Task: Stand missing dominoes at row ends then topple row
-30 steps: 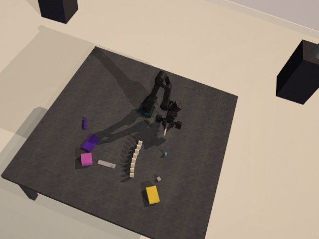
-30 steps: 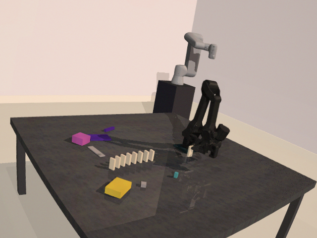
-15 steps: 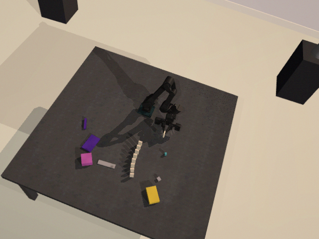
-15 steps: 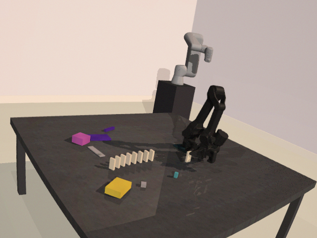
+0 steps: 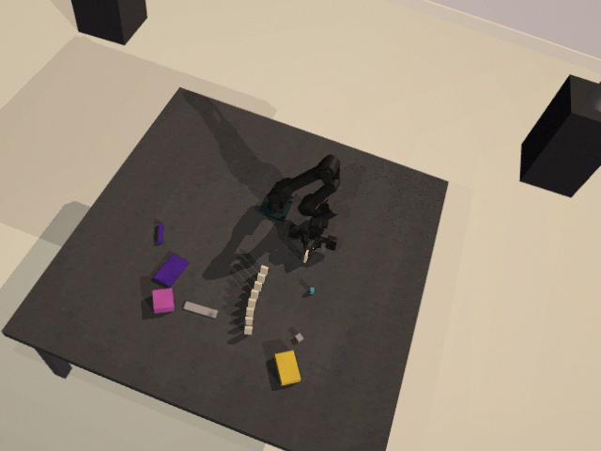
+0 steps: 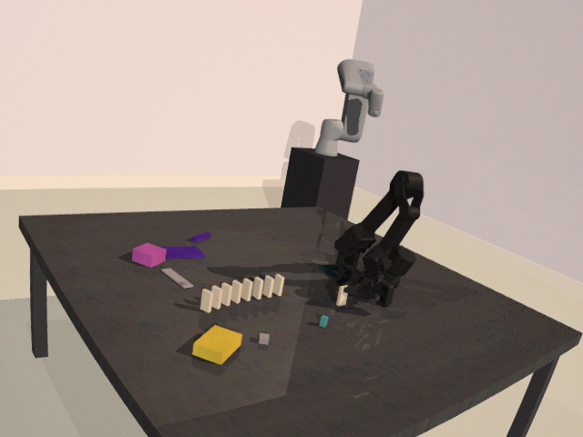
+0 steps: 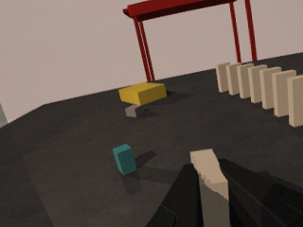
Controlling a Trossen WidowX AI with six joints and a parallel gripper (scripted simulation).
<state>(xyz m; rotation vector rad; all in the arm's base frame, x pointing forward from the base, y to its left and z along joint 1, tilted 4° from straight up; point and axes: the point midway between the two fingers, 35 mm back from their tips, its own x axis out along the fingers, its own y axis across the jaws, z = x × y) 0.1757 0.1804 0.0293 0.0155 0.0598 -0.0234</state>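
A slightly curved row of several cream dominoes (image 5: 254, 295) (image 6: 236, 291) (image 7: 270, 89) stands upright and evenly spaced. My gripper (image 5: 307, 252) (image 6: 344, 292) (image 7: 204, 170) is shut on one more cream domino (image 5: 305, 256) (image 6: 341, 297) (image 7: 214, 203), which is roughly upright, low over the table. It is off to the side of the row's end nearest the arm base, clearly apart from it. Whether its bottom touches the table cannot be told. The fingers hide part of it. No other loose domino shows.
A teal block (image 5: 312, 290) (image 6: 323, 320) (image 7: 125, 161) is near the held domino. A small grey cube (image 5: 299, 337) (image 6: 263, 339) and a yellow block (image 5: 287, 367) (image 6: 217, 344) lie farther off. Beyond the row are a grey bar (image 5: 200, 309), a pink block (image 5: 162, 300) and purple pieces (image 5: 170, 270).
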